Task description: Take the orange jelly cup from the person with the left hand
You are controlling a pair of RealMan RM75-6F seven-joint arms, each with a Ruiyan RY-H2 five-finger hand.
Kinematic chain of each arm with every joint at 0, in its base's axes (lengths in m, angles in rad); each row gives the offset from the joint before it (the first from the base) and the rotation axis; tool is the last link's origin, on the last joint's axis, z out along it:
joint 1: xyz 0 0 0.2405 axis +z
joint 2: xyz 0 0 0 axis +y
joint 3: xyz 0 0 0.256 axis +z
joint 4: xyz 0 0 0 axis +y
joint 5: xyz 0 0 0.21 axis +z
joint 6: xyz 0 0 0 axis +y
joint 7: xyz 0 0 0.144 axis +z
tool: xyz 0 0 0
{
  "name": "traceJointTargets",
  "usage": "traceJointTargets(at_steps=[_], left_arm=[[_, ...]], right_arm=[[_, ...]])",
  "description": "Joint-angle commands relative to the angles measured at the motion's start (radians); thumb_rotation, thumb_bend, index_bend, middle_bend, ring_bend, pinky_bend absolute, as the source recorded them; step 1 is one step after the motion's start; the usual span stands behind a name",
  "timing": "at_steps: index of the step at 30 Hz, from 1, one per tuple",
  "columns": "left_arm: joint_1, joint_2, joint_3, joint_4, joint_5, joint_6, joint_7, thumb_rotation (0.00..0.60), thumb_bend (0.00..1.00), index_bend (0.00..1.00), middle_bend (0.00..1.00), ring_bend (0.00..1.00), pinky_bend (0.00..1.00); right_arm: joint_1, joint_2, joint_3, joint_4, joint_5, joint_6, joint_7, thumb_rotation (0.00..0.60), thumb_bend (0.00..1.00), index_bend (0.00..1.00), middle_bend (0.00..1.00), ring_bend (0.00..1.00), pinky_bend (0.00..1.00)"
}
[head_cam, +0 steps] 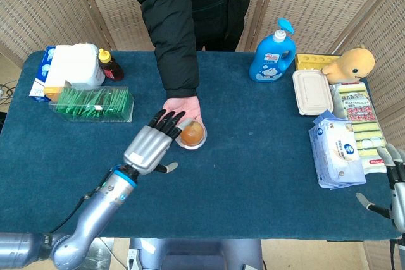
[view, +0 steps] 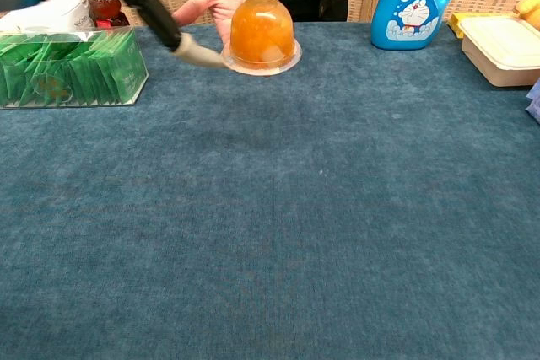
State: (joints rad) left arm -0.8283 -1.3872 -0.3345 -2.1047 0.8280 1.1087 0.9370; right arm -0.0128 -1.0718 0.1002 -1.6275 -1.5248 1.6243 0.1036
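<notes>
The table [head_cam: 253, 169] is covered in deep blue-green cloth. At the centre of the frame sits a translucent orange jelly cup [head_cam: 192, 133] on a pale palm below a black sleeve [head_cam: 169, 23]. The left robot hand [head_cam: 152, 147] is silver with black fingers. At upper right stand a bright blue bottle [head_cam: 273, 55] with a cartoon label and a yellow plush toy [head_cam: 352, 64]. At upper left lies a clear box of green packets [head_cam: 93, 102].

Jelly cup [head_cam: 192, 133] sitting on person's palm [head_cam: 182, 108], just right of left hand [head_cam: 149, 148] fingers [head_cam: 166, 120]; packet box [head_cam: 93, 104] lying well left, behind fingers.
</notes>
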Motion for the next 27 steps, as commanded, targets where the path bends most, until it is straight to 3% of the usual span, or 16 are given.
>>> traceJointTargets(at_steps=[1, 8, 17, 22, 27], left_arm=[[-0.106, -0.095, -0.039, 0.081, -0.118, 0.032, 0.059, 0.600, 0.15, 0.00, 0.00, 0.00, 0.02], [-0.202, -0.166, -0.037, 0.161, -0.207, 0.104, 0.113, 0.600, 0.19, 0.00, 0.00, 0.00, 0.02], [-0.236, -0.186, -0.027, 0.190, -0.234, 0.163, 0.105, 0.600, 0.27, 0.00, 0.00, 0.00, 0.03], [-0.245, -0.191, -0.018, 0.195, -0.249, 0.190, 0.103, 0.600, 0.30, 0.00, 0.01, 0.05, 0.12], [-0.251, -0.199, -0.009, 0.203, -0.236, 0.207, 0.086, 0.600, 0.32, 0.01, 0.10, 0.12, 0.21]], right_arm=[[0.001, 0.001, 0.000, 0.001, -0.001, -0.001, 0.004, 0.600, 0.16, 0.09, 0.01, 0.01, 0.00], [-0.002, 0.008, 0.003, 0.006, 0.007, 0.000, 0.028, 0.600, 0.16, 0.09, 0.01, 0.01, 0.00], [-0.001, 0.011, 0.006, 0.006, 0.012, -0.003, 0.039, 0.600, 0.16, 0.09, 0.01, 0.01, 0.00], [-0.001, 0.011, 0.006, 0.004, 0.014, -0.004, 0.037, 0.600, 0.16, 0.09, 0.01, 0.01, 0.00], [-0.001, 0.011, 0.006, 0.002, 0.016, -0.006, 0.036, 0.600, 0.16, 0.09, 0.01, 0.01, 0.00]])
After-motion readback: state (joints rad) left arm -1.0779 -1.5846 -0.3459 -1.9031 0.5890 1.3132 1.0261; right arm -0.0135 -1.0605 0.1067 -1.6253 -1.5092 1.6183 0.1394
